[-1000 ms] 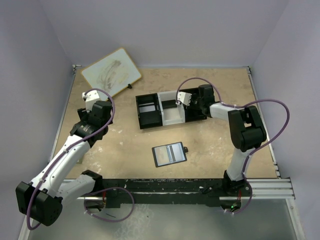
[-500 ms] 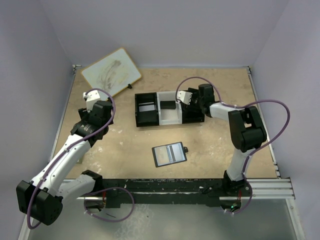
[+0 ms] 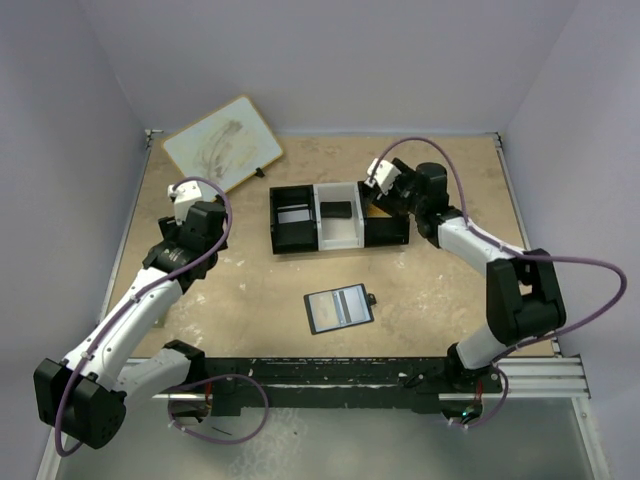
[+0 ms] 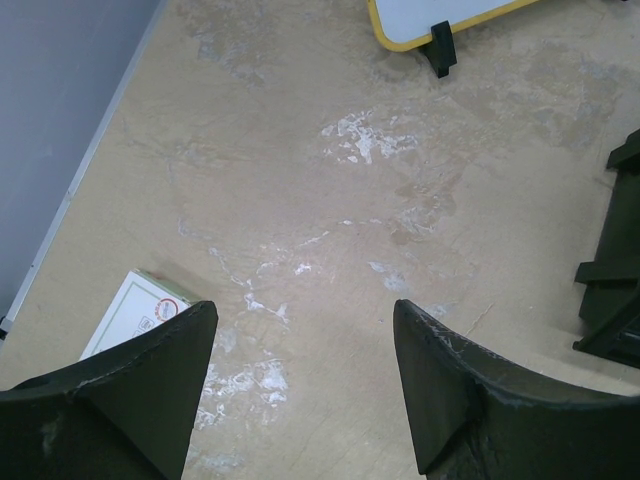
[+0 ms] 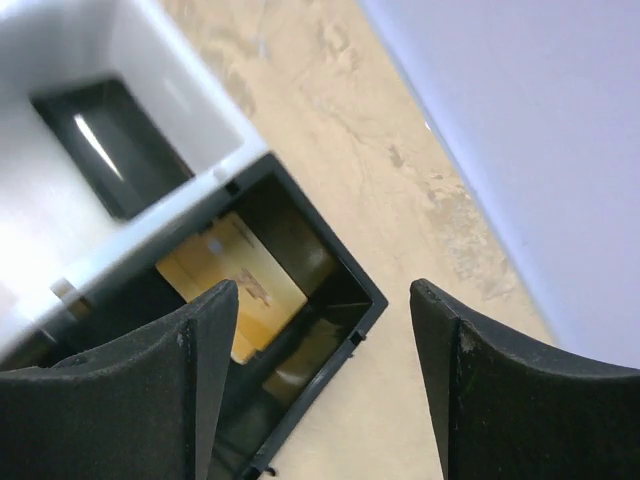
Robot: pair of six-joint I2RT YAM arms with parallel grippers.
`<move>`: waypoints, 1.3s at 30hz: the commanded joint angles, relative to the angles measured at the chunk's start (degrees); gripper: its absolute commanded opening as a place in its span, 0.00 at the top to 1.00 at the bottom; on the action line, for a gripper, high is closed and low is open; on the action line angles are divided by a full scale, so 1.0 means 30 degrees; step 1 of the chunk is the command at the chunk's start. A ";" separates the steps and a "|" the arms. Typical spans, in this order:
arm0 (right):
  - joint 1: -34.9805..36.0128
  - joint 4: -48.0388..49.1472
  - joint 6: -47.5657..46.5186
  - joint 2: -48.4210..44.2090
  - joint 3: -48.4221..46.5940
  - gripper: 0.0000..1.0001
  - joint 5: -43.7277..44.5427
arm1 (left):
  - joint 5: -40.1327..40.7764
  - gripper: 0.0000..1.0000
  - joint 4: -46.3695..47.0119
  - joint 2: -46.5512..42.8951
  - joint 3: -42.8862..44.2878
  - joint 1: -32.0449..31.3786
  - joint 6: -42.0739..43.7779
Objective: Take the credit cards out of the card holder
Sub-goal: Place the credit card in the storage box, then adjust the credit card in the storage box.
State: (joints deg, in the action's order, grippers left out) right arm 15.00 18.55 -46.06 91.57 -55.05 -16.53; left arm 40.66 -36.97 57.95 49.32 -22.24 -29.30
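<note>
Now right end effector over tray, left end effector aside, both open, empty.

Between the spread jaws of left gripper and ahead: bare tabletop, free passage. White-and-red box just beside its left finger, tray edge off to the right, whiteboard far ahead. Below right gripper, jaws wide: tray's black end compartment, room wall near on the right.

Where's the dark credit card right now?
Top view: the dark credit card lies in the white middle compartment of the tray, far centre of the table, beyond the open card holder.
</note>
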 commanded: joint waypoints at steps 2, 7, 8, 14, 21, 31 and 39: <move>-0.0372 0.4222 1.3325 -0.1922 0.1472 0.23 0.1739 | -0.0092 0.31 0.0629 -0.0087 -0.0013 0.0119 0.0367; -0.1817 -0.3946 2.1768 0.0249 -0.1824 0.43 0.0670 | -0.0387 0.32 0.0675 0.0013 -0.0027 0.0141 0.0406; -0.1811 -0.4873 2.1858 0.0829 -0.2384 0.48 0.1109 | -0.0468 0.32 0.0669 0.0050 -0.0048 0.0121 0.0419; -0.1579 -0.6364 2.2026 0.1237 -0.2722 0.82 0.2526 | -0.0634 0.32 0.0708 0.0078 -0.0035 0.0126 0.0452; -0.0203 -0.8414 2.1172 0.2585 -0.4542 0.92 0.5590 | -0.0721 0.32 0.0685 0.0135 -0.0035 0.0124 0.0457; 0.1051 -0.8966 2.1303 0.4823 -0.5820 0.98 0.7857 | -0.0763 0.33 0.0691 0.0217 -0.0041 0.0120 0.0454; 0.1701 -0.9082 2.1331 0.6343 -0.6842 0.98 0.9260 | -0.0782 0.33 0.0669 0.0382 -0.0035 0.0126 0.0450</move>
State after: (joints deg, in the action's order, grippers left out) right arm 19.07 -8.16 17.37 110.41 -72.03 7.03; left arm 38.35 -36.95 59.00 49.04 -22.24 -28.86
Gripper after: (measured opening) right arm 0.023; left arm 0.675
